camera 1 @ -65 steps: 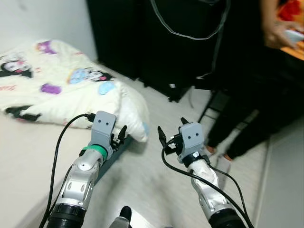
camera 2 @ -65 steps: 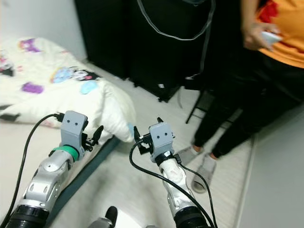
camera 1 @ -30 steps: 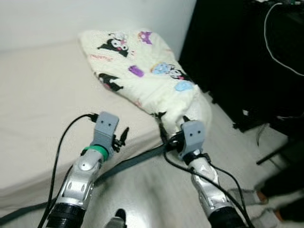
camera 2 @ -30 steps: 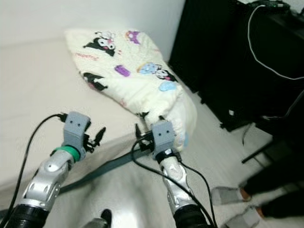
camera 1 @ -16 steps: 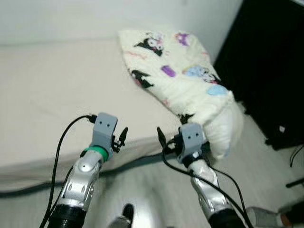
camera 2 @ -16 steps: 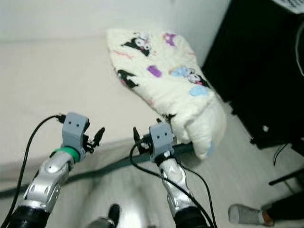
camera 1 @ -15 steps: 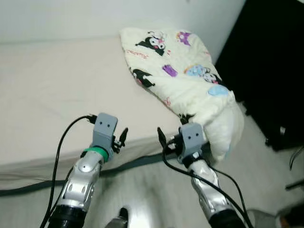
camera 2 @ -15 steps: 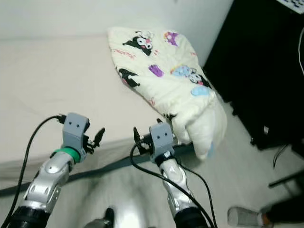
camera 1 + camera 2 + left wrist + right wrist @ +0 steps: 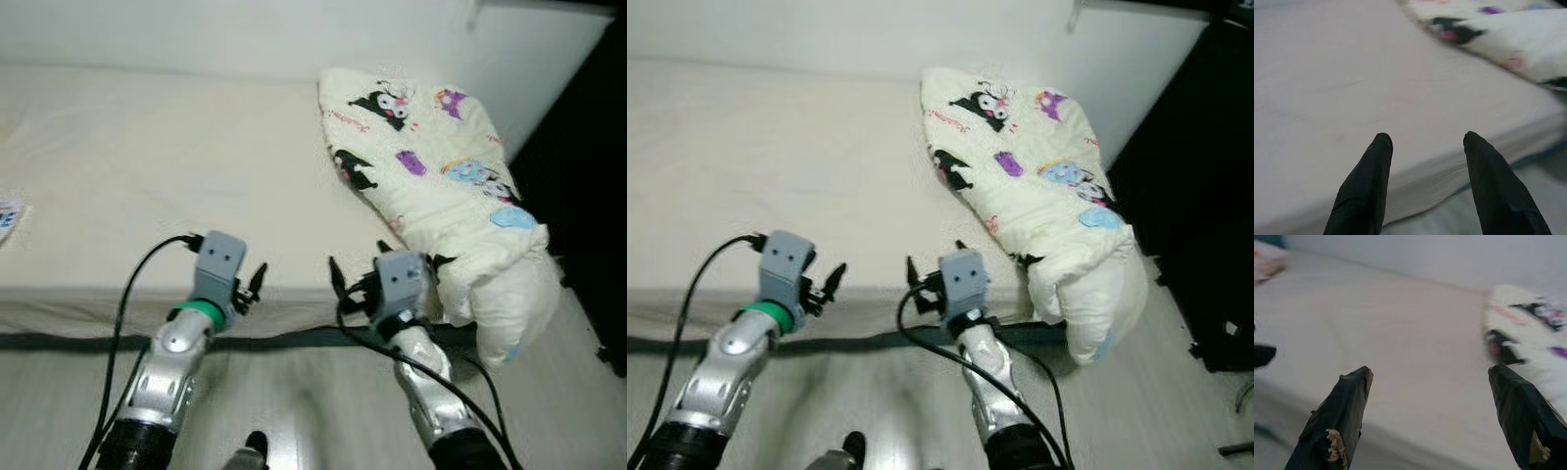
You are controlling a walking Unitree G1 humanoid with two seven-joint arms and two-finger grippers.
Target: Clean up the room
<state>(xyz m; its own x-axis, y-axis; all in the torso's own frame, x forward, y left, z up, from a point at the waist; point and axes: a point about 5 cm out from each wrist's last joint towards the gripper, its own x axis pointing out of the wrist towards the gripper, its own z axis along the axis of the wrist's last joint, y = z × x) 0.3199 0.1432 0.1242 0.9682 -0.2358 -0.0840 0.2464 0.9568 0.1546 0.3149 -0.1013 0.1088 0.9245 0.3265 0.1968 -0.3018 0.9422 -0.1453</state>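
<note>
While both arms are held up in front of the body, a wide bed with a plain cream sheet [image 9: 147, 166] is seen across the eye views, w/ its near edge just ahead of the two claws. The left gripper [image 9: 257, 282] is held over the near edge of the bed, approx. at the middle; its two black fingers [image 9: 1367, 186] are spread apart and nothing is held between them. The right gripper [image 9: 355, 277] is also at the near edge, further to the right, just beside the quilt; its fingers [image 9: 1342, 416] are wide apart and empty as well.

The cream padded quilt printed with cartoon figures [image 9: 431, 186] is bunched at the right end of the bed. It reaches from the far edge by the white wall [image 9: 245, 34] to the near right corner, where one fat fold [image 9: 1097, 294] hangs over the edge toward the pale wood-look floor [image 9: 872, 411]. A small white printed item [image 9: 5, 215] is seen at the left edge of the bed; it is cut off by the frame, so it cannot be identified.

As a judgement: the clean-up is at an early stage. Nothing is gripped yet, the quilt is not spread or folded, and it is probably the next thing to be handled.
</note>
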